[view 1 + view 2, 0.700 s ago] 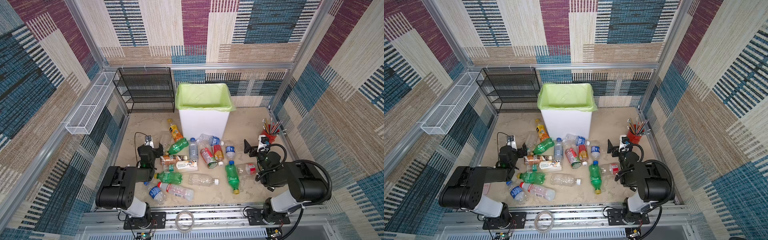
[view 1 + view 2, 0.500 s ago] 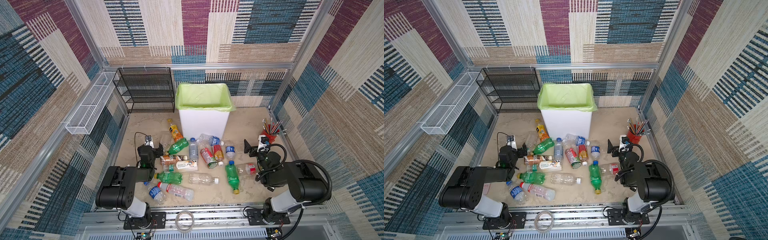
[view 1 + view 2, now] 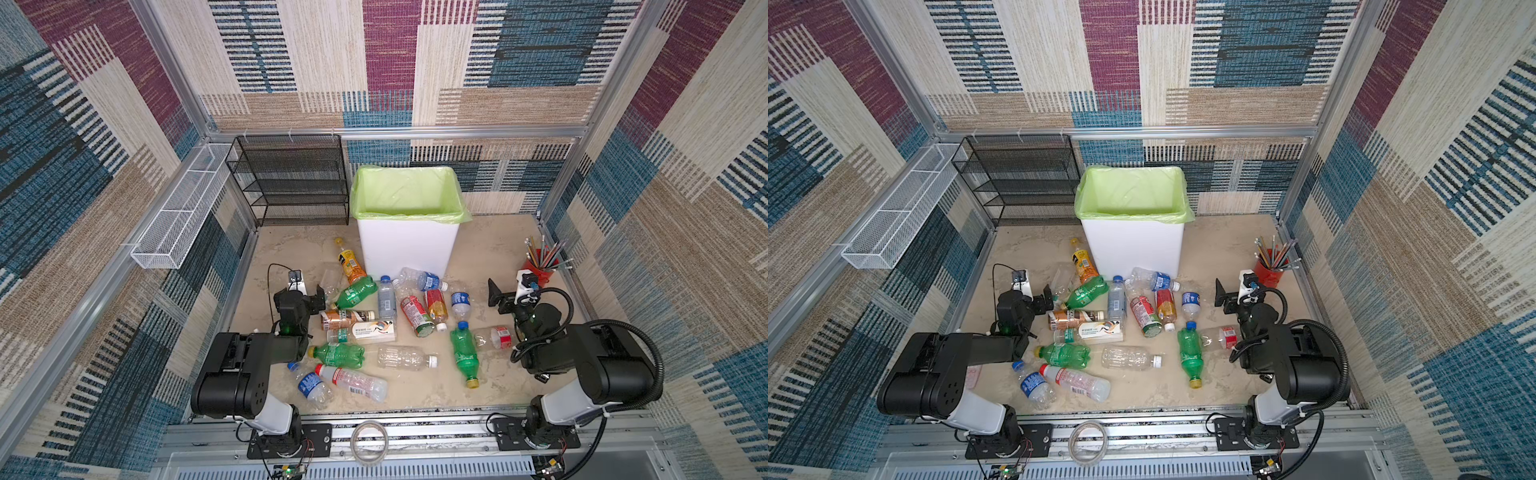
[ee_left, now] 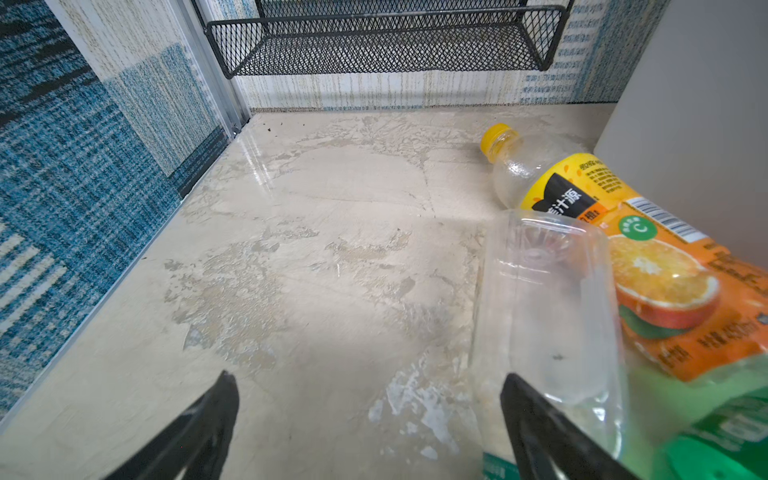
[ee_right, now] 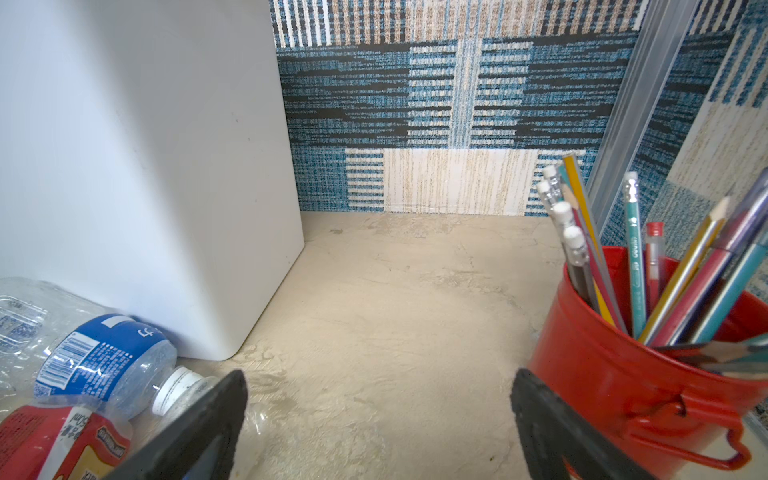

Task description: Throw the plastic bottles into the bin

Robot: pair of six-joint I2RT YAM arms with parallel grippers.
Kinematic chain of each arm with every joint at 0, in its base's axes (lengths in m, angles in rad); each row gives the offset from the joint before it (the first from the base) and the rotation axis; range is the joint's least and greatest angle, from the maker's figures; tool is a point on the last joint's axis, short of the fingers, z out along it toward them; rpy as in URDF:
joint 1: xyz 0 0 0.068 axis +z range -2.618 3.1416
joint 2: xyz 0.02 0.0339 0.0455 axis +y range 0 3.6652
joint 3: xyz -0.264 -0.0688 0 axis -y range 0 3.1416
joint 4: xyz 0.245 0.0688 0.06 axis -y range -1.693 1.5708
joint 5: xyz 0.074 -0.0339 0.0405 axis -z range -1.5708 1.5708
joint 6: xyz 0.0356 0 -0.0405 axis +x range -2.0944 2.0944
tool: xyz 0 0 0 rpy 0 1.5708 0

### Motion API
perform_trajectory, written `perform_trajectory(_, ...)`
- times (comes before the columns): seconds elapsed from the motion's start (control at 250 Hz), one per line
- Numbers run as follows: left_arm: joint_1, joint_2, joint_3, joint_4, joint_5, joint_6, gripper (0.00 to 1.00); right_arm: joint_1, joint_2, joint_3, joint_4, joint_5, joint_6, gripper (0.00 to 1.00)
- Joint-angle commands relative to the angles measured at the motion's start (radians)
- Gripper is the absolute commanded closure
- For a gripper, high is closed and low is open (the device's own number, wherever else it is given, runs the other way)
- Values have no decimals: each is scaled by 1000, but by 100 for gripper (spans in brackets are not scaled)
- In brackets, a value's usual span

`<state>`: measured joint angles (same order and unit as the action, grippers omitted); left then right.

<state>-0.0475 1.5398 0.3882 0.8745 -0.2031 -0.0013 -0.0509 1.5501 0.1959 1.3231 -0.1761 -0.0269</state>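
Several plastic bottles (image 3: 386,324) (image 3: 1113,328) lie scattered on the beige floor in front of the bin (image 3: 407,249) (image 3: 1131,249), a white box lined with a light-green bag. My left gripper (image 3: 305,293) (image 4: 368,380) hangs low at the left edge of the heap, open and empty. A clear bottle (image 4: 548,311) lies just outside one of its fingers, beside an orange juice bottle (image 4: 623,249). My right gripper (image 3: 513,289) (image 5: 380,378) is open over bare floor. It has a blue-labelled bottle (image 5: 104,361) and the bin's wall (image 5: 145,166) on one side.
A red cup of pencils (image 3: 540,266) (image 5: 623,374) stands close beside a right finger. At the back left stands a black mesh rack (image 3: 291,178) (image 4: 382,41). A white wire basket (image 3: 178,220) hangs on the left wall. A tape roll (image 3: 369,434) lies on the front rail.
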Motion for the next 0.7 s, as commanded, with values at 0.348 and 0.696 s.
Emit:
perform_trajectory(0.348,1,-1,8,4,11,29,1,1,-1,3,25,-7,-4,1)
perform_trajectory(0.696,59,-55,25,-66,111,-5,6,2,-86,3,-36,83,26,3)
